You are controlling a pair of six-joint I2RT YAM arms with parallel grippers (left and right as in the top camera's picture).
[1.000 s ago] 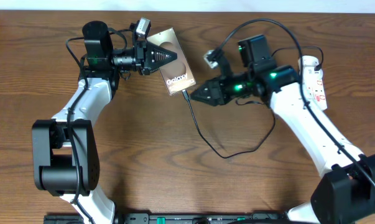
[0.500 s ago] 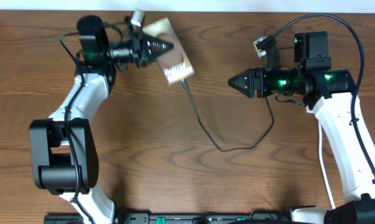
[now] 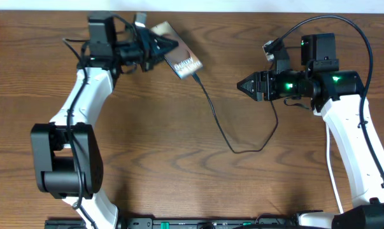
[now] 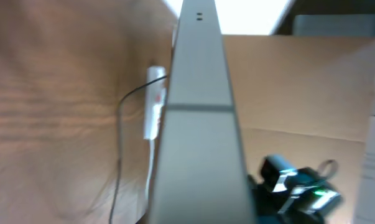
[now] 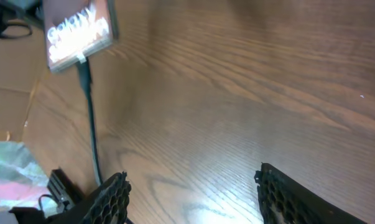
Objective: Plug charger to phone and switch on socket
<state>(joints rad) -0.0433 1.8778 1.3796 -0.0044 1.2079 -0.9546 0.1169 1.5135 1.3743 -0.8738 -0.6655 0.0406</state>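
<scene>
Charger (image 5: 91, 127) is plugged into phone (image 3: 185, 62), clamped by left gripper (image 3: 171, 46). Right gripper (image 3: 241, 84), right of phone, is spread wide, empty. Socket (image 4: 153, 106) switch is judged next.

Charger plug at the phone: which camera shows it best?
Right wrist: the charger plug sits at the phone bottom edge, close and unobstructed. Overhead shows it too, but small. Left wrist shows only the phone edge-on and some cable; the plug itself is hidden.
</scene>
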